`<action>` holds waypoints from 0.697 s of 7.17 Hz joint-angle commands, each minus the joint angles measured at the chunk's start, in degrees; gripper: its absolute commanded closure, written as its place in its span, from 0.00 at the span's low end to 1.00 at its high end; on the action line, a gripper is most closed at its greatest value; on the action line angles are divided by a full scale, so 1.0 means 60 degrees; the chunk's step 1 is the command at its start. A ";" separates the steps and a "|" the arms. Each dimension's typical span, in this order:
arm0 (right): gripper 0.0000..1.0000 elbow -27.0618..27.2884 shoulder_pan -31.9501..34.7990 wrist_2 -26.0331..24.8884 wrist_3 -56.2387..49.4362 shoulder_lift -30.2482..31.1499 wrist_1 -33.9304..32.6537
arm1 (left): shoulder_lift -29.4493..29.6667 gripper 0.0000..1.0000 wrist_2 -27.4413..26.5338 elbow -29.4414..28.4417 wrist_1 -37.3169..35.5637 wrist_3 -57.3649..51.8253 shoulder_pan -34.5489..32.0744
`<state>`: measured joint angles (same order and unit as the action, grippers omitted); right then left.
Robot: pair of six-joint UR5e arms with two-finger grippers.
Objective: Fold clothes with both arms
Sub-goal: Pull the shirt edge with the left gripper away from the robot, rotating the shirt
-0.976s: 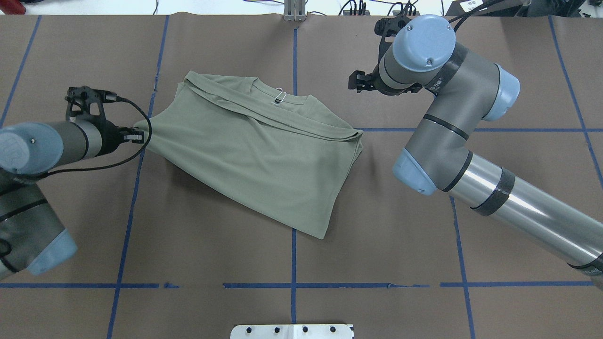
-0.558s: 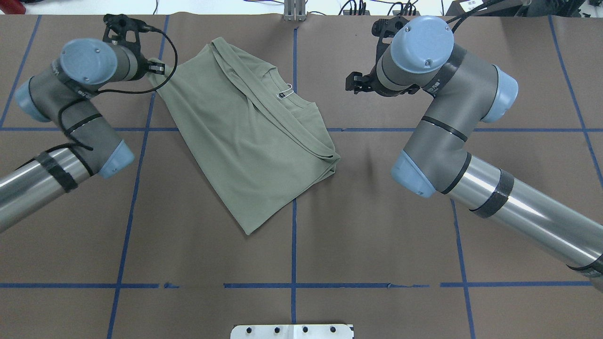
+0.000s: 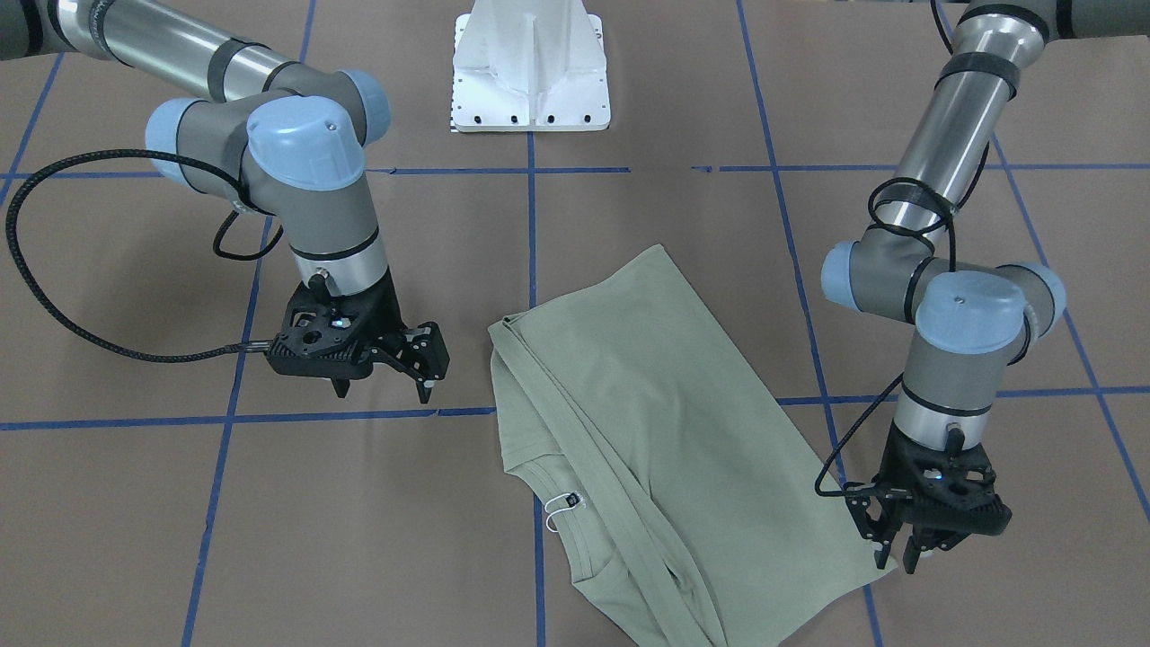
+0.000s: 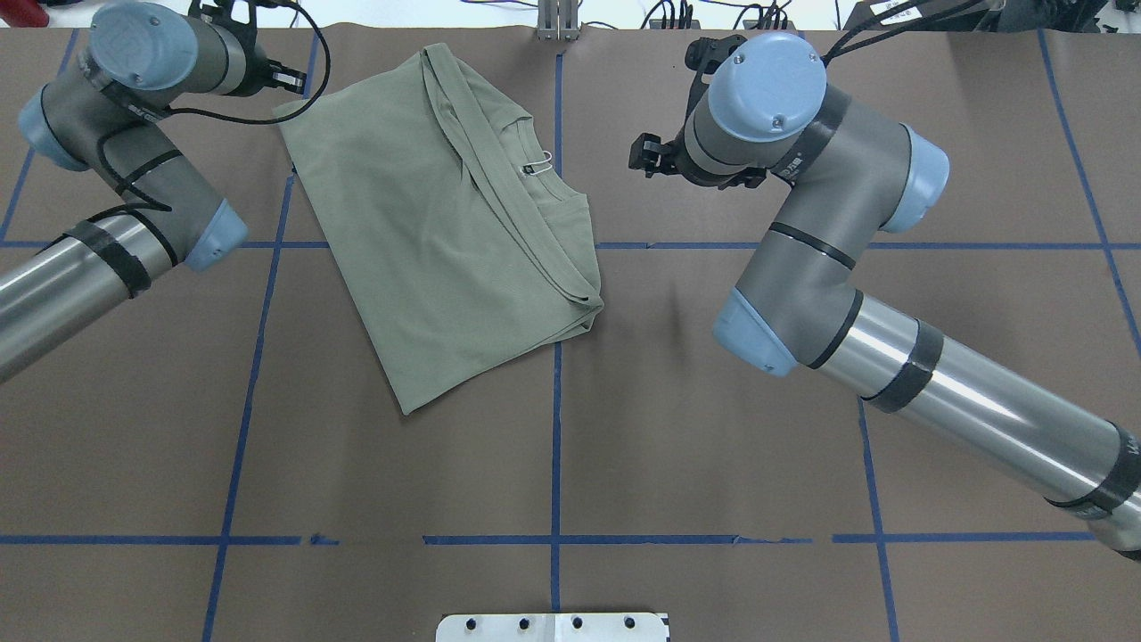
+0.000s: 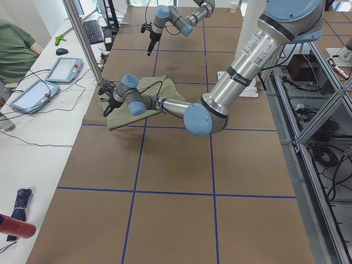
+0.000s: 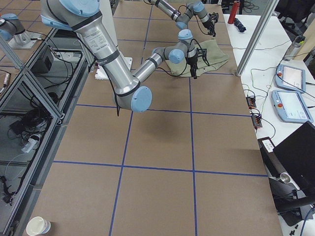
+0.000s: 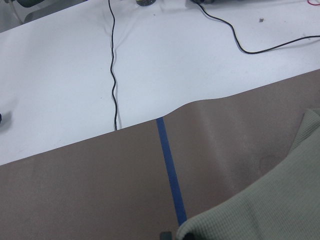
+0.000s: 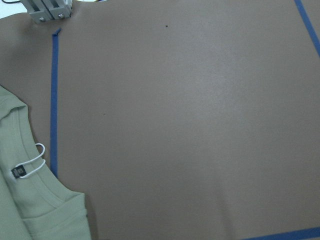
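The pale sage-green shirt [image 4: 428,214] lies folded and flat on the brown table, turned at a slant. Its collar and white loop tag [image 4: 537,165] face the right side. It also shows in the front view [image 3: 647,431]. My left gripper [image 4: 290,85] is at the far left edge, opening just above the shirt's corner; in the front view it [image 3: 885,544] sits right at that corner. The left wrist view shows that corner [image 7: 270,200] at its bottom edge. My right gripper [image 4: 644,159] hovers open and empty to the right of the collar, apart from the fabric [image 3: 429,373].
The white pedestal base [image 3: 530,81] stands at the near edge. A metal bracket [image 4: 557,22] sits at the table's far edge. Beyond it is a white bench with cables [image 7: 150,60]. Blue tape lines grid the table. Tablets [image 5: 63,69] lie on the side bench.
My left gripper has swung from the left side to the far left edge, dragging the shirt's corner so the shirt turned clockwise and shifted left. My right gripper has drifted slightly left.
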<state>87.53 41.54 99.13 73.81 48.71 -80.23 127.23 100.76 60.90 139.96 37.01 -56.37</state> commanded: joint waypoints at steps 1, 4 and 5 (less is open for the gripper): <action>0.23 -0.1818 -0.0374 -0.0202 0.2392 -0.1200 0.1362 | -0.1201 0.00 0.1984 0.1661 0.0361 0.0304 -0.0404; 0.35 -0.3381 -0.1047 -0.0948 0.2932 -0.1952 0.2078 | -0.1414 0.00 0.2000 0.2198 0.0375 0.1533 -0.0258; 0.35 -0.3440 -0.1209 -0.0979 0.2918 -0.1923 0.2020 | -0.1443 0.00 0.1985 0.2243 0.0375 0.1668 -0.0156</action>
<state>67.99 35.72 94.02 91.03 37.33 -68.09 118.82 112.67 73.74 142.16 45.21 -57.94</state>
